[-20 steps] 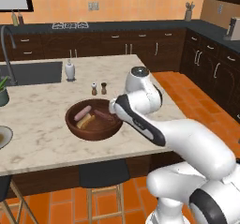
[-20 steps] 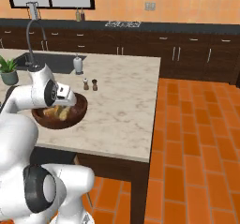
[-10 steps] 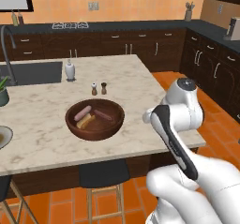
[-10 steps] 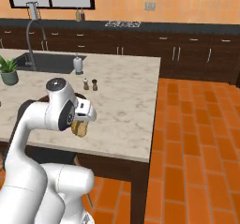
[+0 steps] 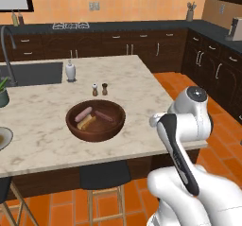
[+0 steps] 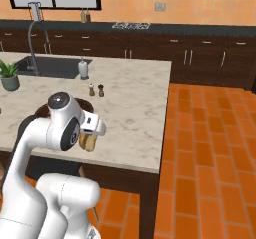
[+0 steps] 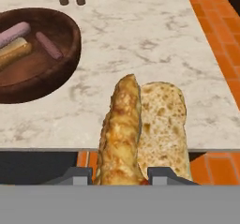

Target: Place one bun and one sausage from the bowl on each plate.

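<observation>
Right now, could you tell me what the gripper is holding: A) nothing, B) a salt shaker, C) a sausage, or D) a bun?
D: in the hand view the gripper is shut on a split bun, held over the counter edge, clear of the bowl.

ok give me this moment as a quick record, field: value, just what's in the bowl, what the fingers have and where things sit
held item: a split bun, gripped between the fingers
gripper position: over the island's front edge, away from the bowl
bowl contents: two sausages and one bun, lying side by side
bowl location: on the marble island, near its front edge
nearby: salt and pepper shakers just behind the bowl
plate: one plate edge at the island's far left, looks bare
task state: held bun not yet on a plate
</observation>
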{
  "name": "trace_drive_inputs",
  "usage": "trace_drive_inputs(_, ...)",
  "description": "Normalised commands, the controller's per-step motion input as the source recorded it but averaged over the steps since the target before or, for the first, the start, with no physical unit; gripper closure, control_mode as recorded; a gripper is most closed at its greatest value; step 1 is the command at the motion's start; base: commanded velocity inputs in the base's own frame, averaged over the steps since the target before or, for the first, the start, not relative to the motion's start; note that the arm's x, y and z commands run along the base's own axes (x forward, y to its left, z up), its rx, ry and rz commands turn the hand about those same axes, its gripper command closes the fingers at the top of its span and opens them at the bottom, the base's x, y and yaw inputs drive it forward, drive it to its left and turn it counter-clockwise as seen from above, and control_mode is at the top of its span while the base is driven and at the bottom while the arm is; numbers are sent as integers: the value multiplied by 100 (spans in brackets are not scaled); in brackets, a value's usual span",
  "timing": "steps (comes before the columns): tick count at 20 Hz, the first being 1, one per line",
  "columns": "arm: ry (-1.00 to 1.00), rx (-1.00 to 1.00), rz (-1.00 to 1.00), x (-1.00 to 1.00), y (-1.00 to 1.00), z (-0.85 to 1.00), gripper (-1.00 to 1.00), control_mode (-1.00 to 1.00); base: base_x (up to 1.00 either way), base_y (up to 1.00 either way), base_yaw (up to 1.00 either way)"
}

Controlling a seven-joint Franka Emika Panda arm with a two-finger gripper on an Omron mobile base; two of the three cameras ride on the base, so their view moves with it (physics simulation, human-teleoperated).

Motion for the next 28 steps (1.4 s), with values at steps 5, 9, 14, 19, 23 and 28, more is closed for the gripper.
trace_drive_inputs(5,0,0,-16,-3,0,33,100,-100,0,0,0)
trace_drive_inputs(9,0,0,-15,0,0,14,100,100,-3,0,-3)
trace_drive_inputs(14,0,0,0,0,0,0,100,100,-25,70,-3)
trace_drive_inputs(19,0,0,0,0,0,0,100,100,2,100,1)
trace_drive_inputs(23,0,0,0,0,0,0,100,100,16,100,0)
trace_drive_inputs(28,0,0,0,0,0,0,100,100,26,85,0)
